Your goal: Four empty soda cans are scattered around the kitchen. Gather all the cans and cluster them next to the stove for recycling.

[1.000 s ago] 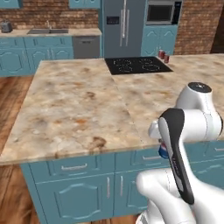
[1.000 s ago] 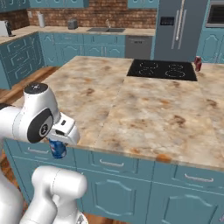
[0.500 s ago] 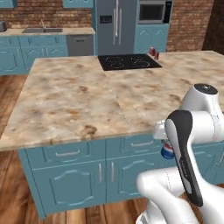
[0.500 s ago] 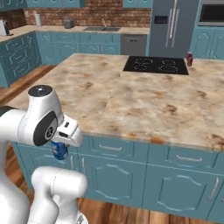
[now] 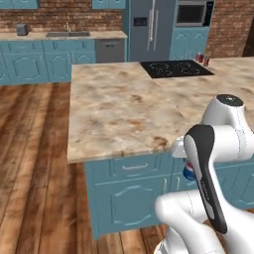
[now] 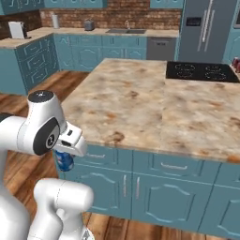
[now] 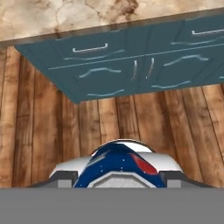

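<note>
Blue soda can [image 7: 119, 168] pinched in your gripper [image 7: 118, 177], carried low beside island tabletop [image 5: 119, 106] for transit. Stove [image 5: 176, 68] far ahead; red cans [image 5: 202, 59] already clustered beside it.

Both base cameras sit behind the arm, looking forward and down across the island worktop [image 5: 119, 109] toward the stove [image 6: 201, 71] at 12 o'clock, one from each side. The hand camera looks steeply down, high above the wooden floor [image 7: 52, 131] beside the island's cabinets.
</note>
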Available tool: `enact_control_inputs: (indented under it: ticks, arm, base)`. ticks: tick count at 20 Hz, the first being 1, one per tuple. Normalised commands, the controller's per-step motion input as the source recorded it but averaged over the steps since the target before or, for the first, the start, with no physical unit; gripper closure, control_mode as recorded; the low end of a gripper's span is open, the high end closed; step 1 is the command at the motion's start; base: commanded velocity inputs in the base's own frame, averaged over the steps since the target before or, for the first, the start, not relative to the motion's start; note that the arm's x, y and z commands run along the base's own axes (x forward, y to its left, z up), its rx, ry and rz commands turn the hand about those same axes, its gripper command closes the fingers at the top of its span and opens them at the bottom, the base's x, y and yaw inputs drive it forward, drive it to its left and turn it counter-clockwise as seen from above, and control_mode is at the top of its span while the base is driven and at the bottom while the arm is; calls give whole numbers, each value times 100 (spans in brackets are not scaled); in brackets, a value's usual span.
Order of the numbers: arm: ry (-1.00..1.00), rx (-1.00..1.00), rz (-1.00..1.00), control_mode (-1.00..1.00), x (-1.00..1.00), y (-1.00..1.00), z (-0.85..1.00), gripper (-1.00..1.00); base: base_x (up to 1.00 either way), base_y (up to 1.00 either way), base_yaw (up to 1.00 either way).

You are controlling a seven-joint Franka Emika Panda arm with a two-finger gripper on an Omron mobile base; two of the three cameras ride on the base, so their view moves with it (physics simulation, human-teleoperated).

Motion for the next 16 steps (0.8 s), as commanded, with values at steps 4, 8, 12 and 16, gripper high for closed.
enact_control_inputs:
  ticks: [4, 8, 12, 16]
  arm:
    - [0, 0, 0, 100, 0, 0, 0, 100]
    - [0, 0, 0, 100, 0, 0, 0, 100]
    - [0, 0, 0, 100, 0, 0, 0, 100]
    - [0, 0, 0, 100, 0, 0, 0, 100]
  base:
    - [35, 100, 1]
    - [49, 100, 0]
    - [55, 100, 2]
    - [55, 100, 3]
